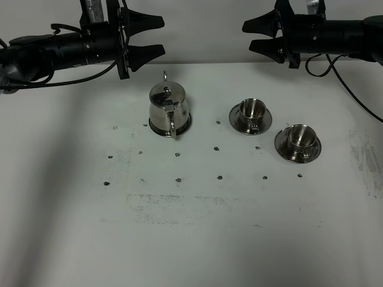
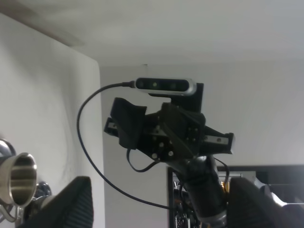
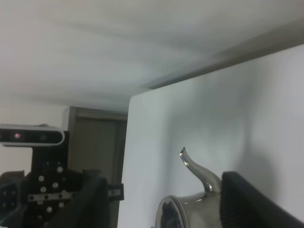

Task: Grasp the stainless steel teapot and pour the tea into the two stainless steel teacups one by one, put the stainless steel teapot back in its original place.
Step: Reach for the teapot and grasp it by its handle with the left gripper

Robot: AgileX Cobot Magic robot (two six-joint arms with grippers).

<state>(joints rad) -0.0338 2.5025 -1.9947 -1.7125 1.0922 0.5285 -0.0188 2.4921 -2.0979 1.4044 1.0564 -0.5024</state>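
While apart from left tool (image 1: 163, 36), teapot (image 1: 169, 110) (upright).

White table (image 1: 66, 239) carries loose rows of small dark spots (image 1: 178, 179) across its middle, running from nine o'clock toward three o'clock. A faint grey rectangular scuff (image 1: 191, 206) lies at six o'clock of the spots, and further grey smearing (image 1: 366, 156) marks the table's edge at three o'clock. A plain pale wall (image 1: 203, 30) stands behind the table at twelve o'clock. The right wrist view shows a dark door frame (image 3: 95, 137), detail unclear.
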